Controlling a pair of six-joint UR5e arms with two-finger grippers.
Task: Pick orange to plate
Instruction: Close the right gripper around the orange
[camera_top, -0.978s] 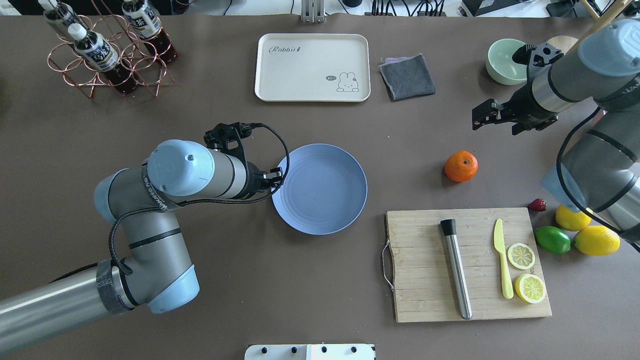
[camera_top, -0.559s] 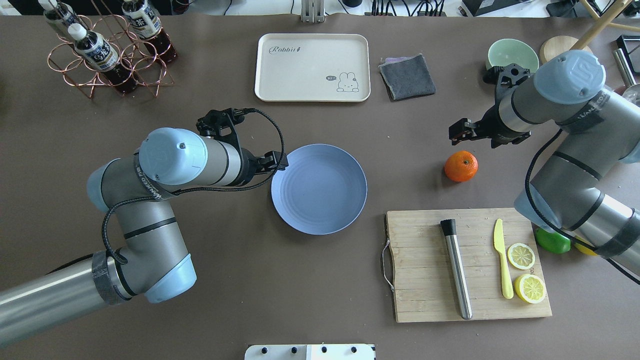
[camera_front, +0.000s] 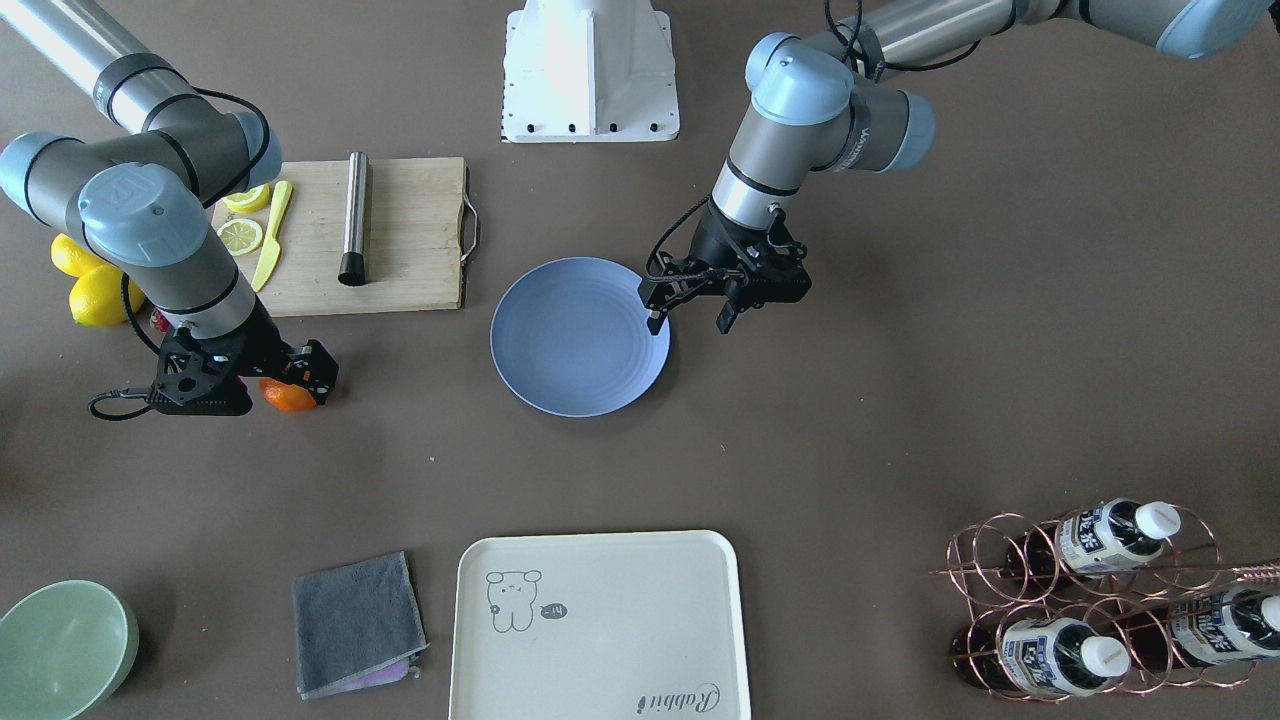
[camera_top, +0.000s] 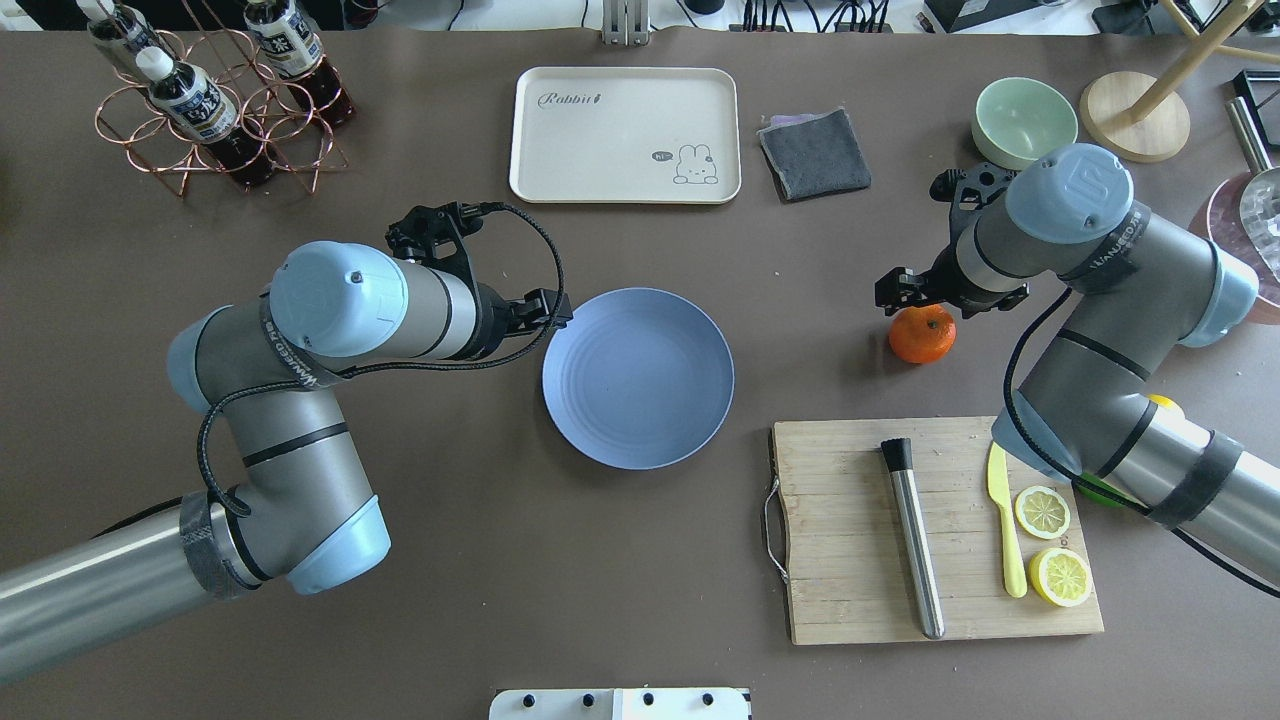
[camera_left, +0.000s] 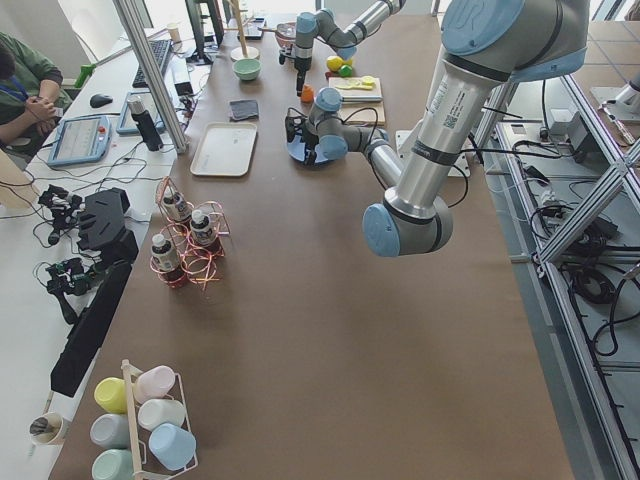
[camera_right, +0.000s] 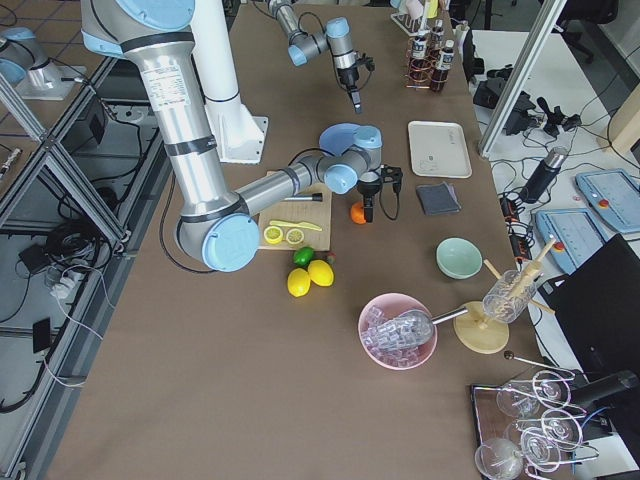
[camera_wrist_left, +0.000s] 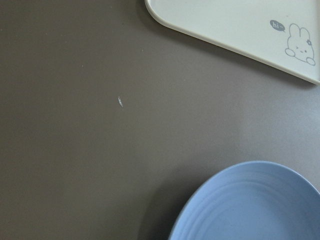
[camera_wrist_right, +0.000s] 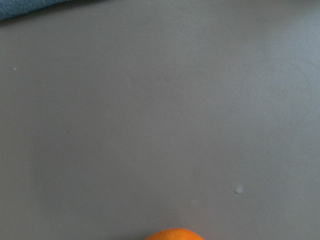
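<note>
The orange (camera_top: 925, 338) lies on the brown table, right of the pale-blue plate (camera_top: 640, 400) and apart from it. My right gripper (camera_top: 900, 290) hangs open just over the orange's far side. In the front view it (camera_front: 285, 375) covers part of the orange (camera_front: 290, 400). The right wrist view shows only the top of the orange (camera_wrist_right: 175, 234) at its bottom edge. My left gripper (camera_front: 690, 318) is open and holds nothing, with one finger over the rim of the plate (camera_front: 570, 350). The plate (camera_wrist_left: 260, 205) has nothing on it.
A wooden board (camera_top: 850, 520) with a steel tube, a yellow knife and lemon halves lies near the orange. At the far side are a cream tray (camera_top: 625, 135), a grey cloth (camera_top: 815, 152), a mint bowl (camera_top: 1025, 115) and a bottle rack (camera_top: 210, 100). Whole lemons (camera_front: 85, 290) sit behind my right arm.
My right arm has swung in and down, bringing its gripper from near the mint bowl to just over the orange. My left gripper has slid a little along the plate's left rim, away from the robot.
</note>
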